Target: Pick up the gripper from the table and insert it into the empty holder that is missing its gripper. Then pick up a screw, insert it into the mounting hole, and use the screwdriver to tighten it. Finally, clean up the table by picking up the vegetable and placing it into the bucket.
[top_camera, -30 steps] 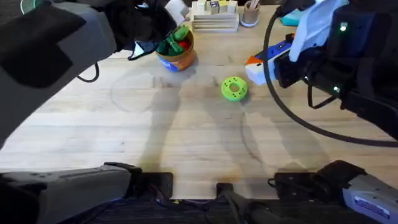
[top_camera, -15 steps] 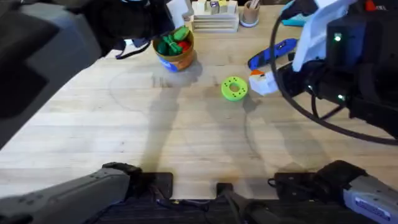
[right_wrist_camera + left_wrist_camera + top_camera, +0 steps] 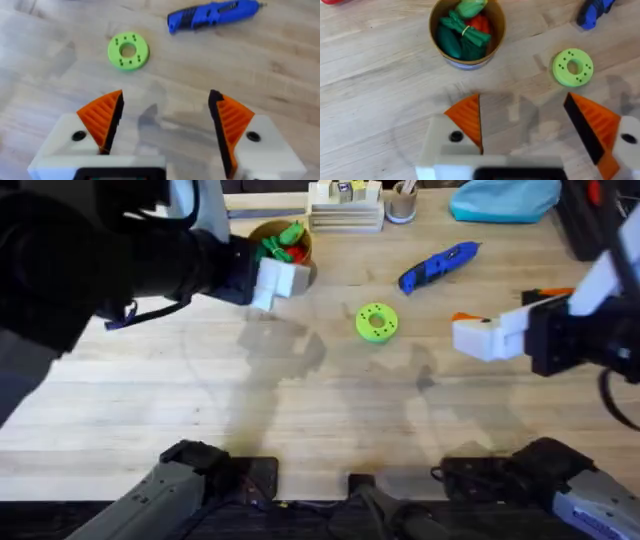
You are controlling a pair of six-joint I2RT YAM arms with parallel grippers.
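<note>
Left gripper (image 3: 522,132) wide apart, holds nothing, near bucket (image 3: 467,31). Vegetable (image 3: 456,37) sits inside bucket. Right gripper (image 3: 165,122) apart too. Screwdriver (image 3: 438,265) well past bucket. Best lift arms slow, clear of bucket.

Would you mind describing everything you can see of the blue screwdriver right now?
The screwdriver is a blue, pen-shaped tool that looks like plastic, with a darker grip section at its thicker end and a thin dark tip at the other. It lies flat on the wooden table, angled, beyond the green ring disc and apart from it. Nothing touches it; the open right gripper hangs above the table nearby.
</note>
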